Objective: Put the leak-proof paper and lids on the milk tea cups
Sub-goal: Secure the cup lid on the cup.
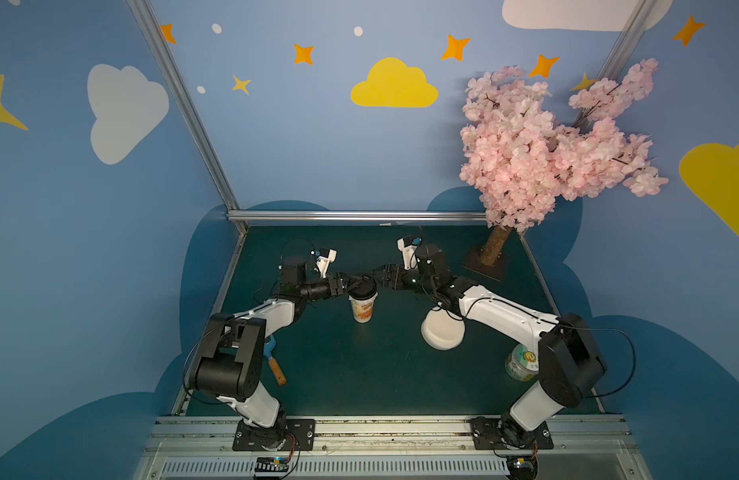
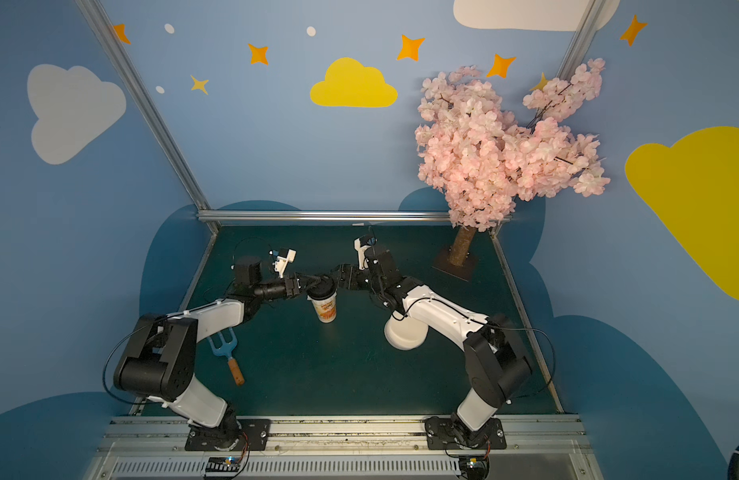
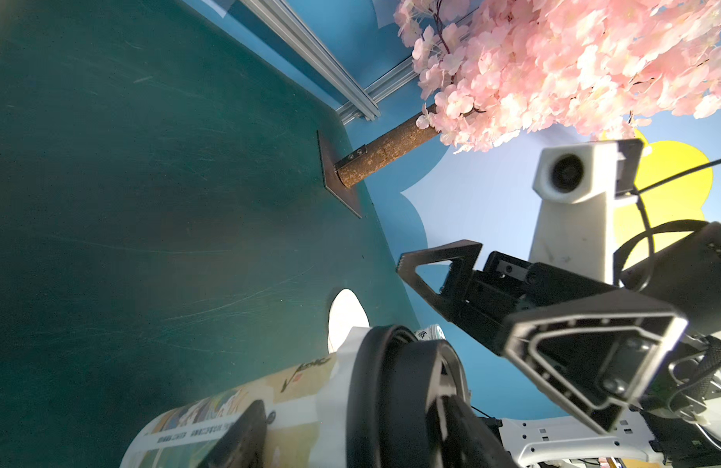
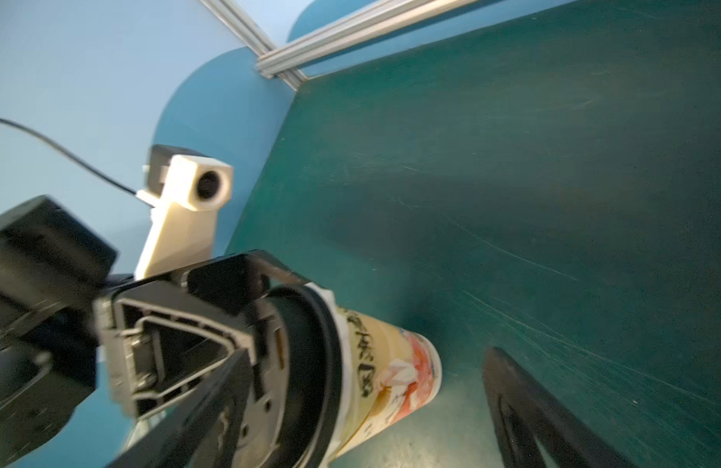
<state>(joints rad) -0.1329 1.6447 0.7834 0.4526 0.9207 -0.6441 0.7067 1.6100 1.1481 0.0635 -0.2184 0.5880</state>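
Milk tea cup (image 1: 363,311) stands between left hand (image 1: 353,285), at lid (image 1: 363,288), and right hand (image 1: 378,279).

Top views overhead; wrist views close, both on cup (image 3: 302,405).

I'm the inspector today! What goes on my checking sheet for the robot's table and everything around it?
Surface: dark green table, scratched; no spills seen.
Job's things: milk tea cup upright with a black lid on top. A whitish edge under the lid may be the leak-proof paper.
Clutter: blue fork, green-and-white can, white round object.
Grippers: left gripper sits at the lid's rim, grip unclear. Right gripper is open beside the cup.
Cables: black cables loop off the arms, clear of the cup.
Surroundings: blue walls with clouds, pink blossom tree, metal frame.
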